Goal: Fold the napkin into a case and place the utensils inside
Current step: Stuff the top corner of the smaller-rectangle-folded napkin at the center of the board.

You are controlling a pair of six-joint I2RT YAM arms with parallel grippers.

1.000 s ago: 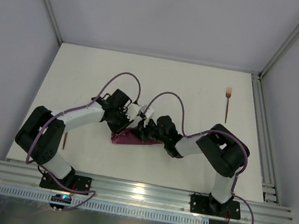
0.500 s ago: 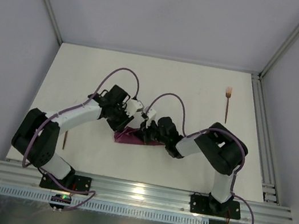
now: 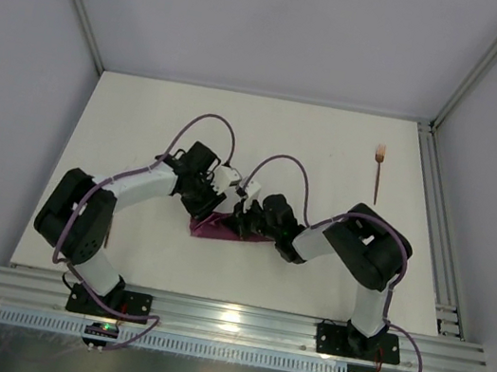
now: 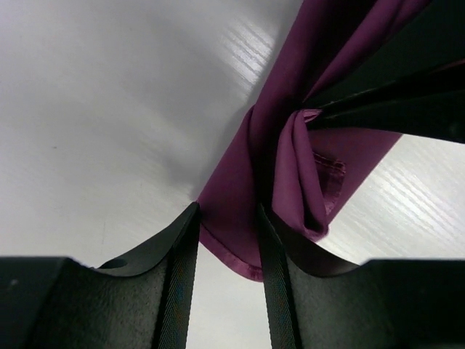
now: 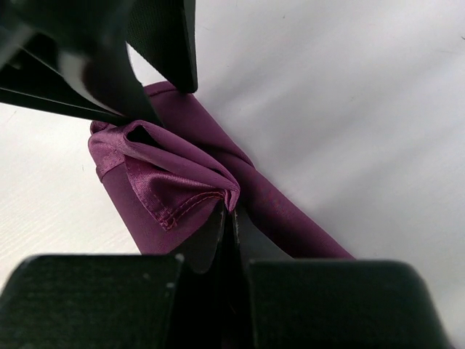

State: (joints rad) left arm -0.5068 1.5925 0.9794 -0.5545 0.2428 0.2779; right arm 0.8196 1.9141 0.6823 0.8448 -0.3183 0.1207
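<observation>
The maroon-purple napkin (image 3: 210, 229) lies folded into a narrow strip in the table's near middle, between both grippers. My left gripper (image 3: 217, 206) stands over its left end. In the left wrist view its jaws (image 4: 227, 214) are a little apart, with the napkin's (image 4: 290, 160) hemmed edge lying between the tips. My right gripper (image 3: 240, 221) is shut on a raised hemmed fold of the napkin (image 5: 174, 167), pinched at the tips (image 5: 231, 211). A copper fork (image 3: 379, 171) lies at the far right. A thin copper utensil (image 3: 110, 236) lies beside the left arm.
The left gripper's dark fingers (image 5: 163, 43) show at the top left of the right wrist view, close to the fold. An aluminium rail (image 3: 441, 239) runs along the table's right edge, and grey walls stand on three sides.
The left arm's elbow has swung, first left, then back right. Both grippers stay at the napkin, which has barely moved.
</observation>
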